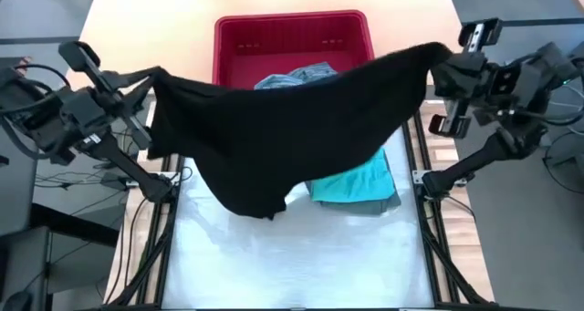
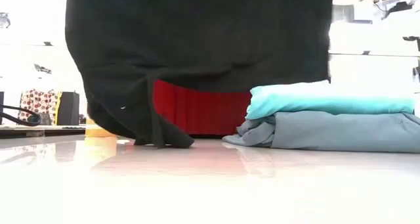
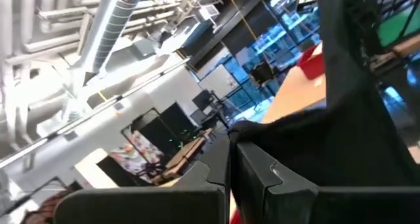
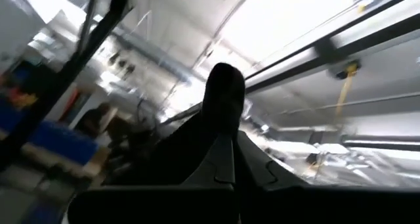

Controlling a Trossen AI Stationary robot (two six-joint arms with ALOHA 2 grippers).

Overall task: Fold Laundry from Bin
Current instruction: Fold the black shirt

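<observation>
High view: soft black garment (image 1: 292, 133) stretched in the air between both claws, over red slotted plastic bin (image 1: 239, 37) and folded turquoise garment (image 1: 360, 181). Left gripper (image 1: 151, 77) clamped tight on one corner, right gripper (image 1: 436, 65) pinched on the opposite corner. Lower hem touching white table (image 2: 210, 184).

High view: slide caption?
Both grippers stretch a black cloth garment above the red slotted plastic bin.
</observation>
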